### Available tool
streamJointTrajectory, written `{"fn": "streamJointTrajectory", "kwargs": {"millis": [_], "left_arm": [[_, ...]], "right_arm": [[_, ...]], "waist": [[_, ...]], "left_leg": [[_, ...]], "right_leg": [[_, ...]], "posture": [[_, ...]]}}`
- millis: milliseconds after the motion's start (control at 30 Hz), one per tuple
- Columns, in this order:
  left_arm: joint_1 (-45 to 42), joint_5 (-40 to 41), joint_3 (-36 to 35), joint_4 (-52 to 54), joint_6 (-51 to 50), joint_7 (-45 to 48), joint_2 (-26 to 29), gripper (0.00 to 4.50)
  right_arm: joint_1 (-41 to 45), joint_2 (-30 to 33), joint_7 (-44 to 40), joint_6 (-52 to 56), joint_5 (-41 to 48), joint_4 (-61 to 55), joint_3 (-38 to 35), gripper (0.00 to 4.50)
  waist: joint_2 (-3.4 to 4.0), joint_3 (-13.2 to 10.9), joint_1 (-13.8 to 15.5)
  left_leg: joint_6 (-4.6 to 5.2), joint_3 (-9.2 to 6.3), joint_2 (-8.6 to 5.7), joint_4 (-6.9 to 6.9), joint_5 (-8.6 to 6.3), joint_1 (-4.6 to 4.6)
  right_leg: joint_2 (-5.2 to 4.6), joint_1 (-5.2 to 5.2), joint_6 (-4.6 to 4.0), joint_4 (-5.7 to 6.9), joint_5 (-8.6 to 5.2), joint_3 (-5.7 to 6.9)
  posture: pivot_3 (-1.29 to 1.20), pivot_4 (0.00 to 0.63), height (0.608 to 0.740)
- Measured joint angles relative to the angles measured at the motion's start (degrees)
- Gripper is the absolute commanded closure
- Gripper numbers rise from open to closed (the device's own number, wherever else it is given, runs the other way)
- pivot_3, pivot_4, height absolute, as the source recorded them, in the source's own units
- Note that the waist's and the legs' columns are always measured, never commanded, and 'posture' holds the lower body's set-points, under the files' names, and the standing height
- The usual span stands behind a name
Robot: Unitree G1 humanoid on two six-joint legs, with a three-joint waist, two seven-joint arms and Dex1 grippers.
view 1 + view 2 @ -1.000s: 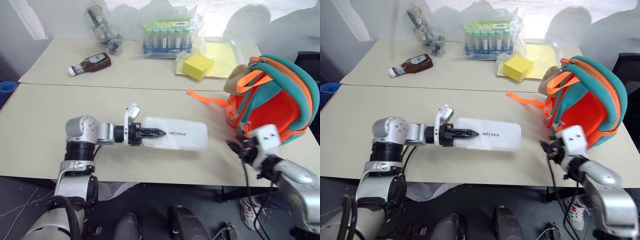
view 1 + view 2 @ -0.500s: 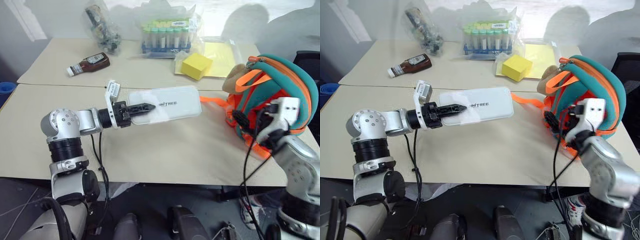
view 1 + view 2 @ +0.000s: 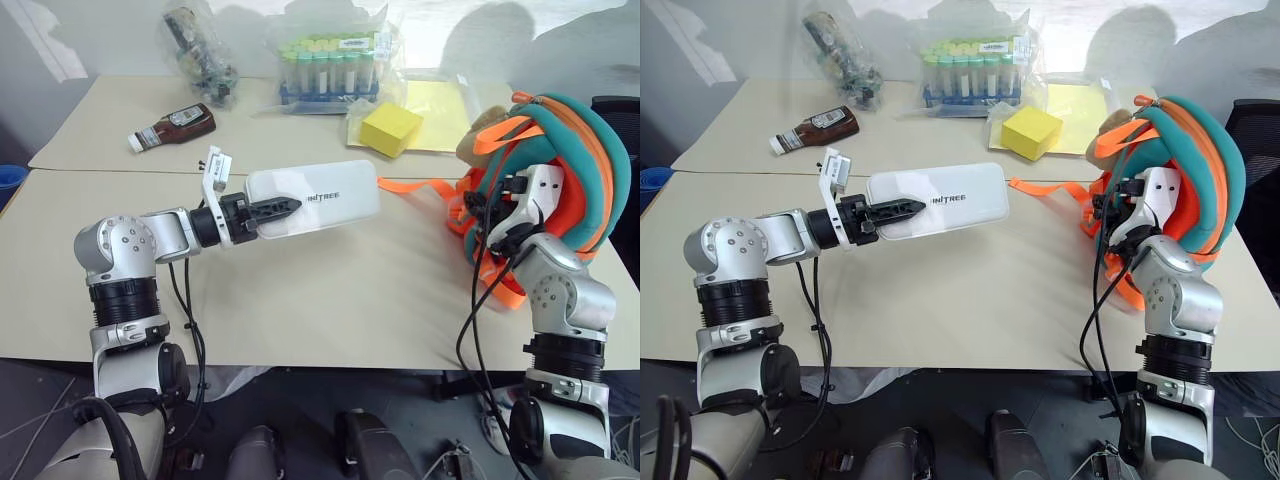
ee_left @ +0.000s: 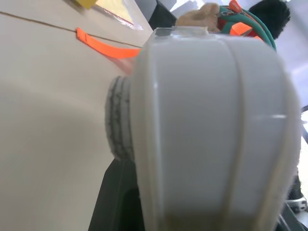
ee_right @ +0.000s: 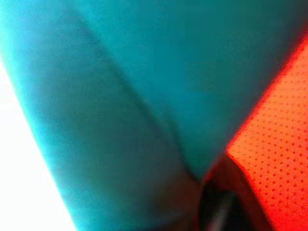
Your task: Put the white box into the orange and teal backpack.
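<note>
The left end effector is clenched on one end of the white box, which has risen off the bench since a second ago and now hangs level in the air, its free end aimed at the orange and teal backpack. Meanwhile the right end effector has moved up against the backpack's front; whether it grips the fabric I cannot tell. The box looks ready to go in once the opening is held.
</note>
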State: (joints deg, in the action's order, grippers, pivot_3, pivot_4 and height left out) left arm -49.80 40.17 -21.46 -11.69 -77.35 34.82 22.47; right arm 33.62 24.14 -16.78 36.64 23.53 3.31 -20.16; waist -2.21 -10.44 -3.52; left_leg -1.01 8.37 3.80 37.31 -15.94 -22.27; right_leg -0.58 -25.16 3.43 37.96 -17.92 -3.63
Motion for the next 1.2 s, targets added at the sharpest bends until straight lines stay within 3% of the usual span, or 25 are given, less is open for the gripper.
{"fn": "streamJointTrajectory", "kwargs": {"millis": [33,300,400,533,667,933,1200], "left_arm": [[0.1,-0.1,-0.2,-0.2,1.2,-0.6,0.1,3.3],[-4.8,-2.6,-0.7,-8.6,12.6,-2.7,2.6,3.3],[-8.2,-3.0,-0.9,-12.8,15.7,-1.9,5.0,3.3],[-7.6,-3.1,2.9,-11.1,20.3,7.2,8.4,3.3],[-5.2,0.6,4.1,-5.7,20.9,18.0,11.0,3.3],[-4.6,4.8,7.9,0.5,23.6,31.4,12.9,3.3],[-4.8,-11.6,21.1,-7.1,48.2,34.5,7.8,3.3]], "right_arm": [[-0.4,0.8,-1.4,0.1,0.5,-1.3,0.2,4.48],[-8.2,11.3,-20.0,9.2,13.4,-23.9,8.0,4.48],[-10.7,17.1,-26.6,15.6,26.2,-32.2,6.2,4.48],[-10.9,24.6,-29.8,21.1,42.3,-36.9,-0.1,4.48],[-13.2,30.3,-29.8,24.1,50.2,-36.4,-3.8,4.48],[-23.1,37.1,-35.8,25.5,50.2,-31.8,-9.6,4.48],[-24.7,37.9,-39.3,23.4,47.1,-29.9,-9.7,4.48]], "waist": [[0.02,0.0,0.0],[0.12,-0.1,0.1],[0.12,-0.1,0.2],[0.11,-0.1,0.3],[0.09,-0.2,0.4],[0.08,-0.2,0.5],[0.07,-0.2,0.6]], "left_leg": [[-0.02,0.0,0.0,-0.01,0.02,0.0],[-0.14,-0.04,0.08,-0.13,0.08,-0.05],[-0.12,0.02,0.05,-0.14,0.06,-0.11],[-0.07,0.01,0.06,-0.14,0.03,-0.14],[0.0,-0.04,0.04,-0.09,0.03,-0.2],[0.11,-0.17,0.01,0.12,0.06,-0.19],[0.36,-0.47,-0.06,0.14,-0.02,0.02]], "right_leg": [[0.01,-0.01,0.0,0.01,0.0,-0.01],[0.13,-0.13,0.0,-0.01,0.0,0.04],[0.12,-0.17,0.0,-0.06,0.0,0.11],[0.06,-0.16,-0.01,-0.16,-0.01,0.15],[0.02,-0.16,-0.02,-0.15,-0.01,-0.03],[0.01,0.0,0.03,-0.13,0.01,-0.11],[-0.01,0.55,0.1,-0.38,0.06,0.01]], "posture": [[0.0,0.15,0.74],[0.0,0.15,0.74],[0.0,0.15,0.74],[0.0,0.15,0.74],[0.0,0.15,0.74],[0.0,0.15,0.74],[0.0,0.15,0.74]]}}
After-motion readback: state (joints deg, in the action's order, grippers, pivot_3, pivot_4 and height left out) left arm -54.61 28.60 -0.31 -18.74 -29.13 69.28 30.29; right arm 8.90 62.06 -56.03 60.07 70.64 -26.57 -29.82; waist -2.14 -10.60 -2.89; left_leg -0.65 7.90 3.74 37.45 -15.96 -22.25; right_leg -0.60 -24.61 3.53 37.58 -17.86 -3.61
